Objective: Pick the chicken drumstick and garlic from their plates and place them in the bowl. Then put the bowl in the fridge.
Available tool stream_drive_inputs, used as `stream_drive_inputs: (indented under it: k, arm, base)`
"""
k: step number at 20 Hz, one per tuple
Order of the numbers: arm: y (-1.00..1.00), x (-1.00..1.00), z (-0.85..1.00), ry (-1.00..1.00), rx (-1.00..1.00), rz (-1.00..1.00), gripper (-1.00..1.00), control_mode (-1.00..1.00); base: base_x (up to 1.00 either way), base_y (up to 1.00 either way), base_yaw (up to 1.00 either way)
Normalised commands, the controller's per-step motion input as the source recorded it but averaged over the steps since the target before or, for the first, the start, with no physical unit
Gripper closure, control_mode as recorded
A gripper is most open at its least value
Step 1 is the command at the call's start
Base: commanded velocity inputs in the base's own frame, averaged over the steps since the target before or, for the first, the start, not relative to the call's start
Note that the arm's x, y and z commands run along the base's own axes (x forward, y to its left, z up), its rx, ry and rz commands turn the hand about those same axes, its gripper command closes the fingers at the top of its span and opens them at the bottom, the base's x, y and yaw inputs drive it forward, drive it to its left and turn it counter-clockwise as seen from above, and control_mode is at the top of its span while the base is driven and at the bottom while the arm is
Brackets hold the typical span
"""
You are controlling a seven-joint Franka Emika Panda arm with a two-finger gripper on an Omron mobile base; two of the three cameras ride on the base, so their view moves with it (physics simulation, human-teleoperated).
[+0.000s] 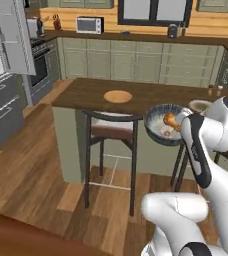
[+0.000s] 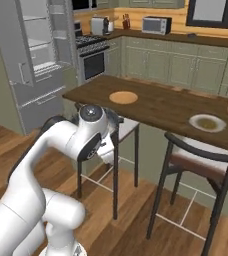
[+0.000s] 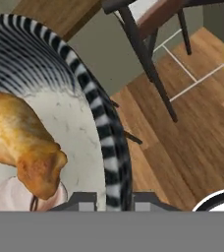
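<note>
Base views flank arm, share counter (image 1: 86,92); hand view close.

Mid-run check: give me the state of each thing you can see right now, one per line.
bowl: lifted off the counter, tilted, rim pinched by the gripper
chicken drumstick: inside the bowl
garlic: inside the bowl, under the drumstick
orange plate: on the counter, bare
grey-white plate: on the counter, bare
fridge: door open

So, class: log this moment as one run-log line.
gripper: shut on bowl rim | chicken drumstick, garlic: inside | bowl: lifted off counter | fridge: open
</note>
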Motion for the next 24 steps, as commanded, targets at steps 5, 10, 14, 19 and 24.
stream_drive_inputs:
  k: [5, 10, 14, 19, 24]
  arm:
    - [0.00, 0.00, 0.00, 0.00, 0.00, 0.00, 1.00, 1.00]
    - [0.00, 0.00, 0.00, 0.00, 0.00, 0.00, 1.00, 1.00]
    - [0.00, 0.00, 0.00, 0.00, 0.00, 0.00, 1.00, 1.00]
    - [0.00, 0.00, 0.00, 0.00, 0.00, 0.00, 1.00, 1.00]
    - [0.00, 0.00, 0.00, 0.00, 0.00, 0.00, 1.00, 1.00]
  base:
    - [0.69, 1.00, 0.05]
    - [1.00, 1.00, 0.00]
    - [1.00, 1.00, -0.01]
    - [1.00, 1.00, -0.01]
    - [1.00, 1.00, -0.18]
